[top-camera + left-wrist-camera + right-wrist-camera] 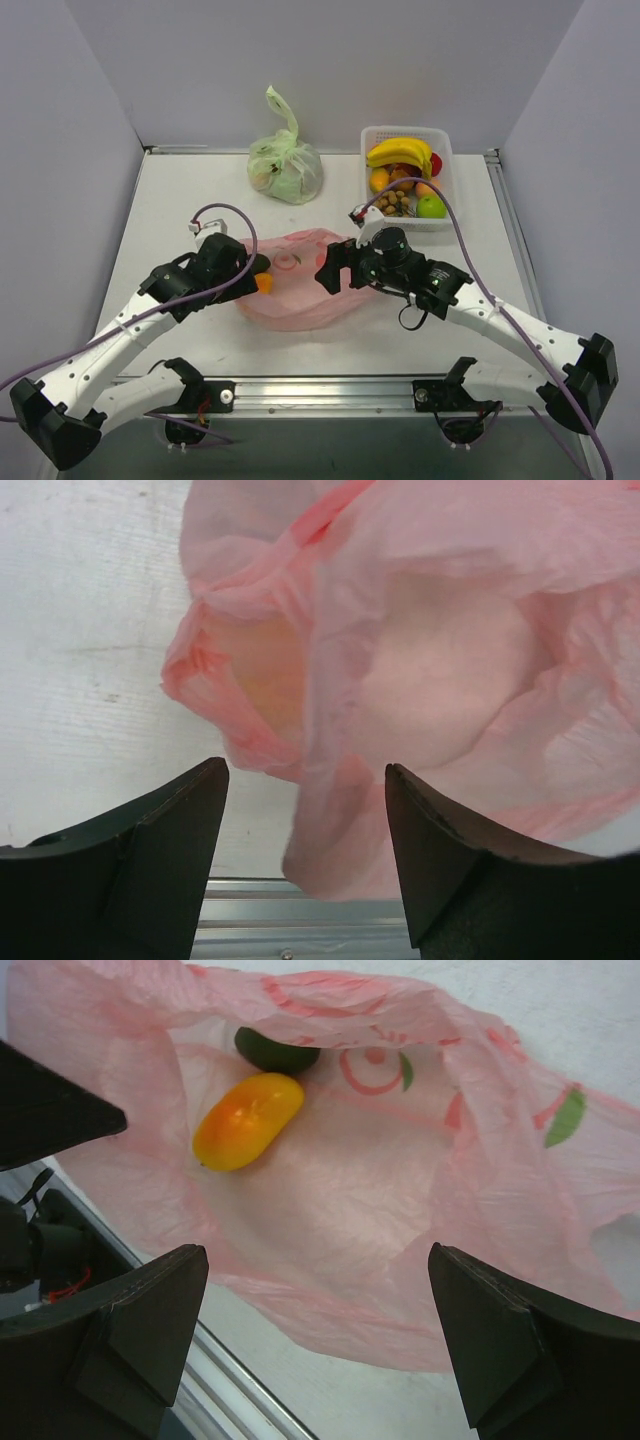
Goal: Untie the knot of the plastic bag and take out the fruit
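Toward the table's (180, 200) near edge, the crinkly, translucent pink plastic bag (300, 300) lies slack between both arms. The right gripper (317, 1255) hangs wide open above it. The left gripper (305, 768), jaws apart, straddles a fold, seemingly to spread the mouth. Inside, a smooth oval orange fruit (247, 1120) lies just beside a dark green fruit (275, 1052).

The plastic bag (300, 292) lies at the middle of the table (180, 200).
The left gripper (258, 268) is at its left end and the right gripper (328, 272) at its right; two fruits (247, 1120) lie inside; behind stand a tied bag (285, 168) and, further right, a basket (447, 180).
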